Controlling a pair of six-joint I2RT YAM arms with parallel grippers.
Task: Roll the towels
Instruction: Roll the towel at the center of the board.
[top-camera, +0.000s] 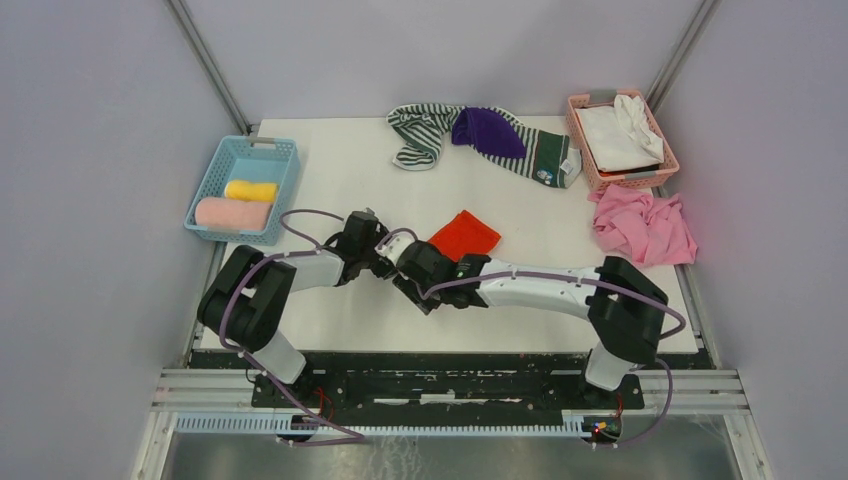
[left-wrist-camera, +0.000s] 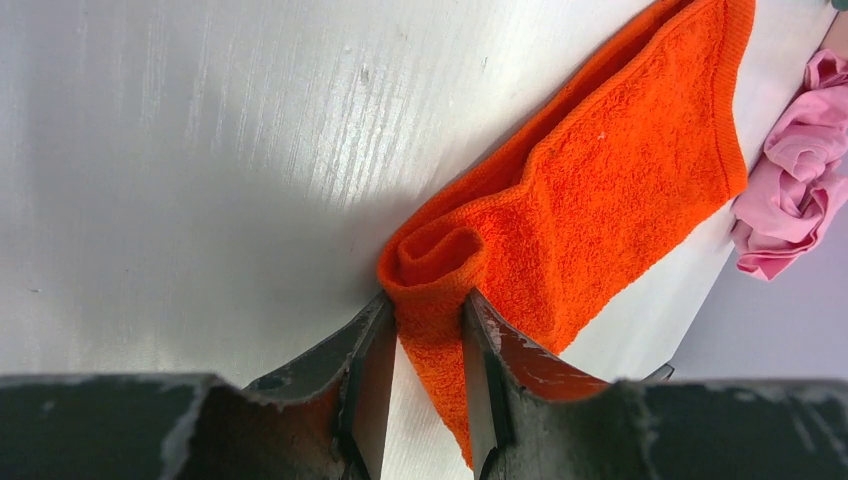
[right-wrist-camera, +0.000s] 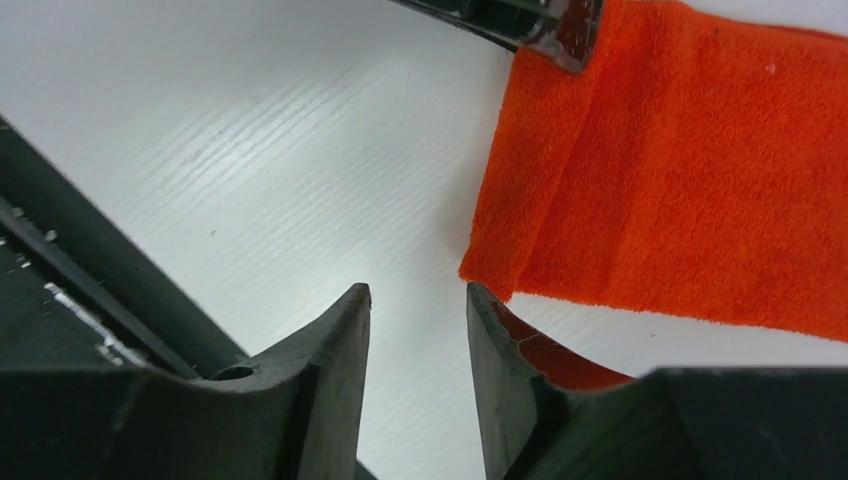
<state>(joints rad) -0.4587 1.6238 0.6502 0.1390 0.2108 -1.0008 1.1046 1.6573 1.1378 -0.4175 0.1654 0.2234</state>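
**Fig.** L arm (top-camera: 300, 272) & R arm (top-camera: 540, 283): bases at near edge of table (top-camera: 340, 190). Both are bent at the elbow & reach inward, so the wrists almost meet approx. mid-table. L gripper (left-wrist-camera: 430, 312): jaws pinched on rolled end of orange towel (left-wrist-camera: 600, 180), one finger on either side of the cloth. R gripper (right-wrist-camera: 418, 295): jaws apart, nothing betw. them, held low over the table near an L fingertip (right-wrist-camera: 562, 32).

Two rolled towels (top-camera: 233, 213) sit in the left basket (top-camera: 205, 185). Half-rolled towel (top-camera: 466, 235) in the middle, towel heap (top-camera: 487, 132) behind it, crumpled towel (top-camera: 645, 225) just in front of the right basket (top-camera: 580, 145).
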